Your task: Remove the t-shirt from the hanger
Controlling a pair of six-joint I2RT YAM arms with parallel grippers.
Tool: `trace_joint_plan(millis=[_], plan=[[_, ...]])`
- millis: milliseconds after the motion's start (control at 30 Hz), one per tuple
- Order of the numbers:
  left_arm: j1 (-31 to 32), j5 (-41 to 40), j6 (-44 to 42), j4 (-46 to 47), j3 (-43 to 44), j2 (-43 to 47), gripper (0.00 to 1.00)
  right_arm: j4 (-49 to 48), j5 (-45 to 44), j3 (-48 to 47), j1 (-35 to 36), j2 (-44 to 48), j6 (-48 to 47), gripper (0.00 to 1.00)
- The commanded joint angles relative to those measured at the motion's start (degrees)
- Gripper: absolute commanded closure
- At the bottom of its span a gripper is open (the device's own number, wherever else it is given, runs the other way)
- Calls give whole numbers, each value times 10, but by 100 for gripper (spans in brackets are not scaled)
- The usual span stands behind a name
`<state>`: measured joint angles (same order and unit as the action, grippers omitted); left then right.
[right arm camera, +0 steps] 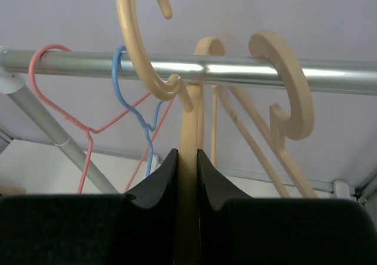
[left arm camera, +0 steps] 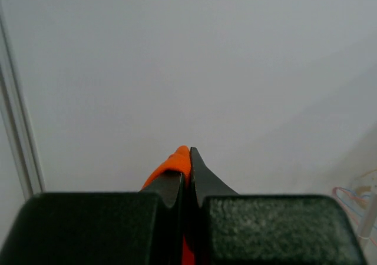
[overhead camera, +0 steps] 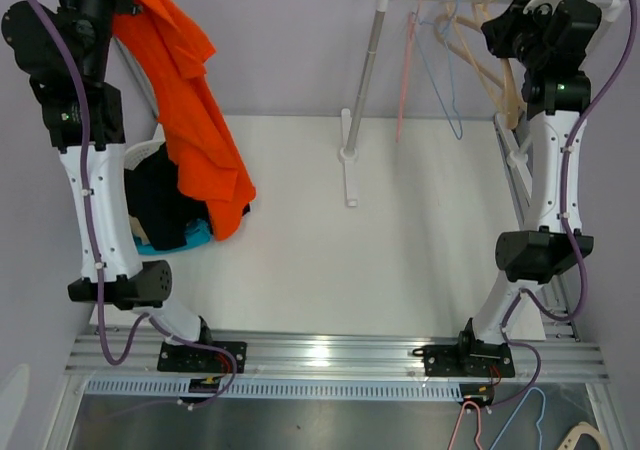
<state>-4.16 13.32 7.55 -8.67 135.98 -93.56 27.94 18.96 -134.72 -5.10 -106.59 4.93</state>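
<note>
Now, near edge: we count spare hangers (overhead camera: 500, 425) lying below the arm bases.
Table (overhead camera: 400, 260): bare white middle, our widest room for moving.
Basket (overhead camera: 195, 238): at the left edge, dark clothes inside. The shirt's hem hangs into it or just in front of it; we cannot tell which.
Shirt (overhead camera: 205, 120): orange, hanging free, well apart from the hanger.
Left gripper (left arm camera: 188, 159): raised high, clamped tight on a fold of the shirt.
Right gripper (right arm camera: 187, 159): far right, pinching the cream hanger (right arm camera: 189, 123) by its neck at the rail (right arm camera: 330, 79).
Risk: we judge the hook may not be seated, so letting go could drop it. A careless release could drape the shirt over the basket rim.
Room: wall (overhead camera: 15, 220) close by the left arm; other hangers (right arm camera: 283, 100) crowd the right.
</note>
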Motion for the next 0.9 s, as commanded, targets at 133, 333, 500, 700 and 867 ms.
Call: trace_joint_plan(millis=[133,333,500,700,867], plan=[[-13,-125,75,103,-314,164,99,-68,3,-38,14,-56,42,100],[-13,-205,74,91,-540,301,99,-74,11,5,28,-66,43,100],[-13,-239,65,55,-607,346,99,-77,10,50,30,-47,48,97],[-16,-297,48,16,-629,363,99,-81,-3,84,29,-27,41,57],[-17,-319,41,-3,-651,387,99,-81,-16,105,27,-5,39,18]])
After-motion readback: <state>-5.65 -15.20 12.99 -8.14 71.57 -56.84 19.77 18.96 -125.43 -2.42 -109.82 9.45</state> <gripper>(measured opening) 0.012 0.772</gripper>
